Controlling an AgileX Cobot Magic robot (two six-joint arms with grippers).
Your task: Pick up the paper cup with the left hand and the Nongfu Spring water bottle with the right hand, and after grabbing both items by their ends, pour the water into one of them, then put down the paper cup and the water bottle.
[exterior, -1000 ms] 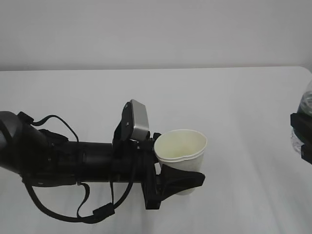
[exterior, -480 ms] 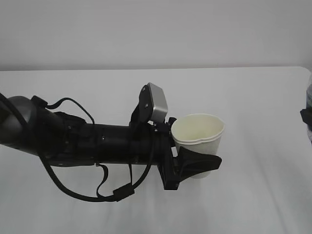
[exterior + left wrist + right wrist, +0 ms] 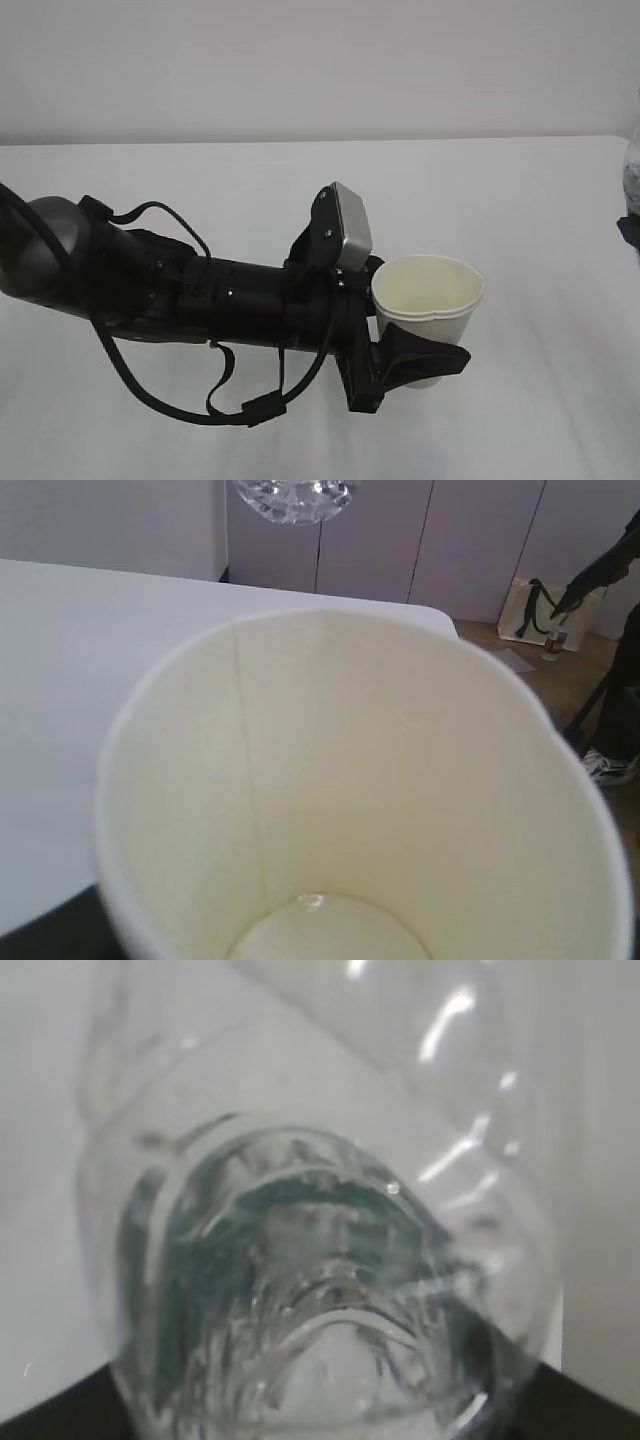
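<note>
Left gripper (image 3: 425, 362) is clamped on the paper cup (image 3: 428, 300), its black fingers (image 3: 420, 358) wrapping the lower part of the wall so that the mouth stays upright and unobstructed, which reads as a hold meant to receive a pour from above. One cup is in view, lifted clear of the white table (image 3: 520, 200), and the left wrist view looks straight down into its cream inside, where little or no water shows at the bottom. Right gripper (image 3: 630, 235) is barely in the exterior view at the far right edge; its own camera is filled by the Nongfu Spring water bottle (image 3: 330, 1290), seen close from its base end with the green label showing through the clear ribs, so the jaws look closed on that one bottle near its bottom. Cup and bottle are well apart, so pouring appears not yet begun.
</note>
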